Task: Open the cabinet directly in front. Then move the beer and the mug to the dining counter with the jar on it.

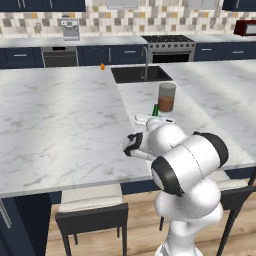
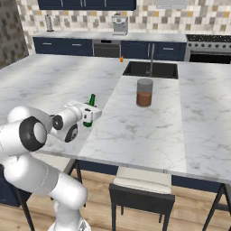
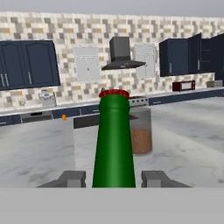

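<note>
Both dark fingers [image 3: 70, 178] of the white arm's gripper [image 3: 113, 179] stand part-open, one on each side of the slim green glass beer bottle [image 3: 113, 144] with its red-rimmed cap, and close against its body; the hand view suggests a grip, though actual contact cannot be made out. In the right base view the bottle [image 2: 90, 113] stands upright at the gripper [image 2: 90, 116], over the near part of the white, grey-veined marble dining counter [image 2: 135, 131]; whether its base rests on the marble I cannot tell. Further along the counter, near the bottle but apart from it, stands the clear glass jar [image 2: 144, 92] with a grey lid and brown contents. Behind the jar lies the dark inset sink [image 2: 151, 70]. A small orange object [image 1: 102, 66] sits at the counter's far edge. On the back wall hang dark navy upper cabinets [image 3: 28, 63] with silver bar handles; those on the right [image 3: 192, 54] have doors swung open.
</note>
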Available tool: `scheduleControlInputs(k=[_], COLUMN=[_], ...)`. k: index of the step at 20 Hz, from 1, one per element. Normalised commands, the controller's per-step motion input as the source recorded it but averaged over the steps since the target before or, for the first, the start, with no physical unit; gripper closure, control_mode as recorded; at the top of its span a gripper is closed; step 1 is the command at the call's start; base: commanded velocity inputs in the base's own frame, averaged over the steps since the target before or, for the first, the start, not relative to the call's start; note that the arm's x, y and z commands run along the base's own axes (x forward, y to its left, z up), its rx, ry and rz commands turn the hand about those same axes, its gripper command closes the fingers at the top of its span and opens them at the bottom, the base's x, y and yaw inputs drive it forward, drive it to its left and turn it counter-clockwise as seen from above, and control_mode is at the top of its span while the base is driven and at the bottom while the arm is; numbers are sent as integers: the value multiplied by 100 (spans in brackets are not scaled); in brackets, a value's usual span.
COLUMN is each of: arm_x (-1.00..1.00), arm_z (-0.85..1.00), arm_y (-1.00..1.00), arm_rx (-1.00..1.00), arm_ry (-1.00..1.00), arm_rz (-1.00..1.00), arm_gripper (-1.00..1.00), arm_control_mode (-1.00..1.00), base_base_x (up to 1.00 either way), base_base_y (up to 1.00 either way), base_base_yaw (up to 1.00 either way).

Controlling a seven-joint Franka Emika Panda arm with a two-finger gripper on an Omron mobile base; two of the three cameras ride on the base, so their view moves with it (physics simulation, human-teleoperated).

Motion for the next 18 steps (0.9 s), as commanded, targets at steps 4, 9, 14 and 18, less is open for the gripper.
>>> scheduleControlInputs(k=[4, 9, 14, 18], arm_x=[86, 90, 79, -8], arm_z=[-28, -61, -39, 51], arm_y=[0, 0, 0, 11], arm_rx=[0, 0, 0, -1], arm_ry=[-23, -15, 1, 13], arm_rz=[0, 3, 3, -9], arm_gripper=[100, 100, 100, 100], arm_control_mode=[-100, -100, -100, -100], base_base_x=[0, 0, 0, 0], base_base_y=[0, 0, 0, 0], base_base_yaw=[0, 0, 0, 0])
